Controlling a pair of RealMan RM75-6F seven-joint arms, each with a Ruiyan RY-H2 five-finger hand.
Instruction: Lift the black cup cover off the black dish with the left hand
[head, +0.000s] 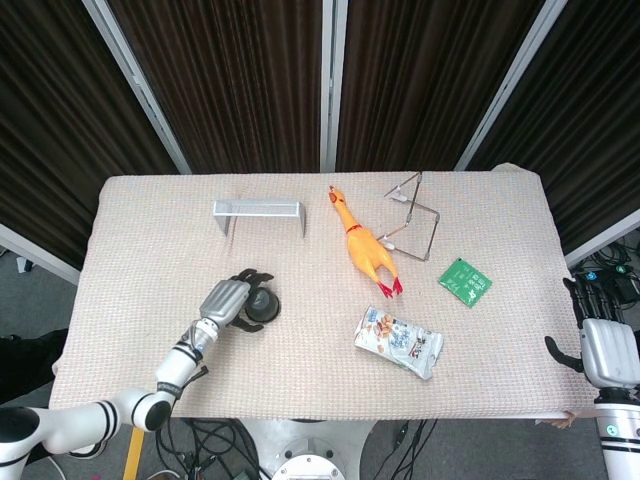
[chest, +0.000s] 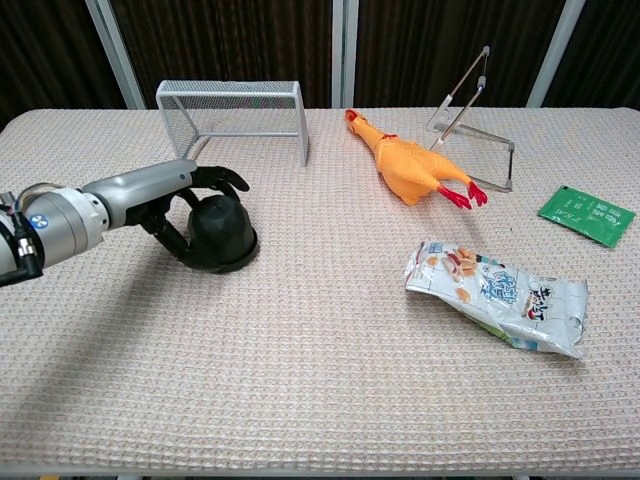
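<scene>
The black cup cover (chest: 222, 224) is a dark dome standing on the black dish (chest: 236, 262) at the table's left front; the head view shows the cover (head: 263, 303) partly under my fingers. My left hand (chest: 176, 206) wraps it from the left, upper fingers arched over the dome's top and lower fingers against its base, but does not grip it. Cover and dish both rest on the cloth. In the head view the left hand (head: 228, 299) lies just left of the cover. My right hand (head: 607, 351) hangs off the table's right edge, fingers apart and holding nothing.
A wire rack (chest: 232, 100) stands just behind the dish. A yellow rubber chicken (chest: 410, 165), a metal wire stand (chest: 470, 125), a green packet (chest: 586, 214) and a snack bag (chest: 495, 295) lie to the right, all well away from the left hand.
</scene>
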